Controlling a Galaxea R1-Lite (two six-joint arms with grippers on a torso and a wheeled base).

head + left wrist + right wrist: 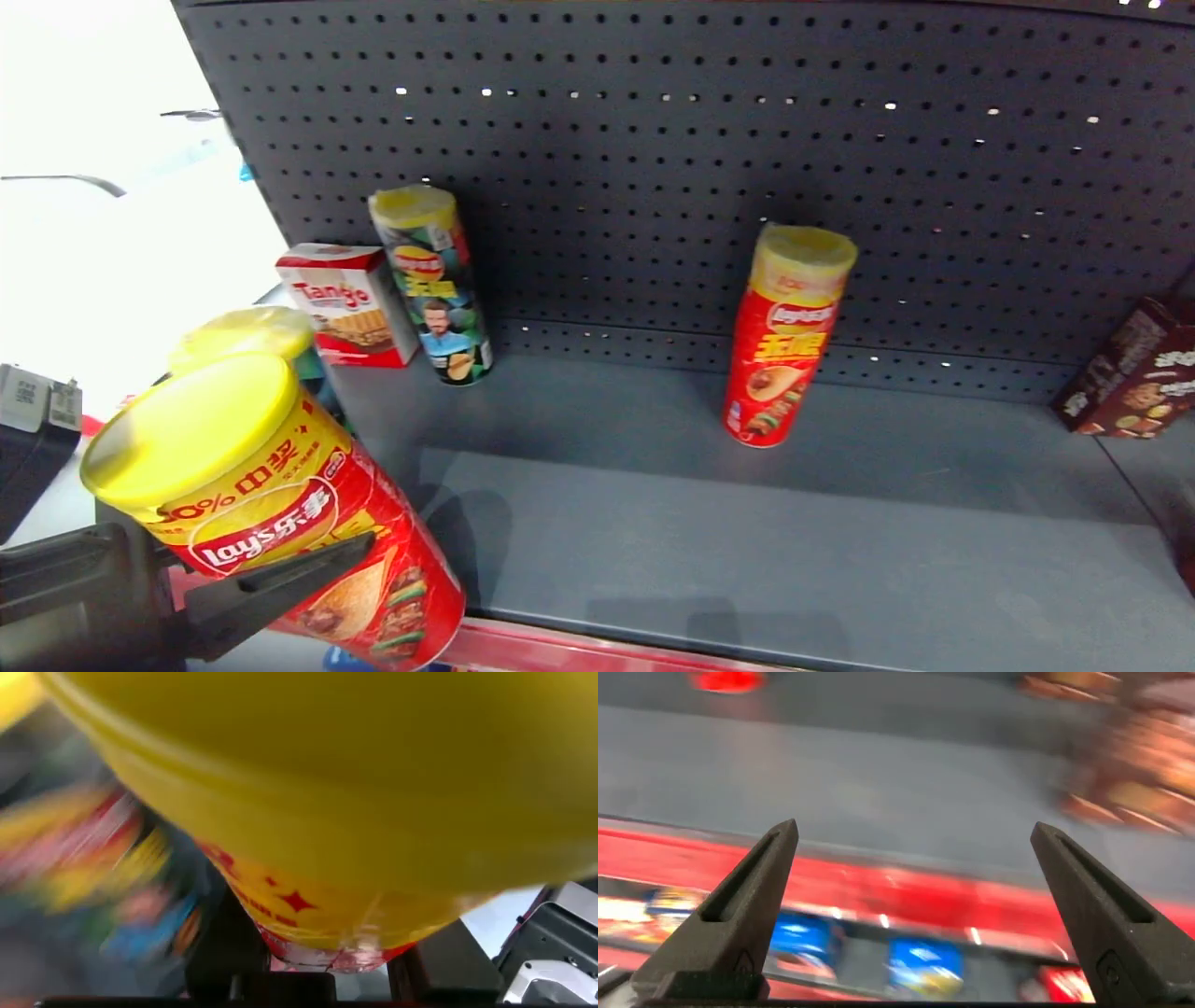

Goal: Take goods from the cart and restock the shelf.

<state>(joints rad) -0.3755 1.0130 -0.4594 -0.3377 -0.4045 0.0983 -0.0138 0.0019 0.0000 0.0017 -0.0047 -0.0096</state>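
Observation:
My left gripper (280, 583) is shut on a red chip can with a yellow lid (271, 504), held tilted at the front left corner of the grey shelf (747, 541). The same can (355, 840) looms close in the left wrist view. On the shelf stand a red chip can (789, 336) near the back middle, a green and blue chip can (434, 285) at the back left, and a red and white wafer box (345, 303) beside it. My right gripper (915, 887) is open and holds nothing, above the shelf's red front edge (906, 891).
A dark perforated back panel (700, 159) closes the shelf behind. A brown snack box (1134, 373) lies at the right end. Another yellow-lidded can (247, 331) sits behind the held one. Bare shelf floor stretches between the cans and the front edge.

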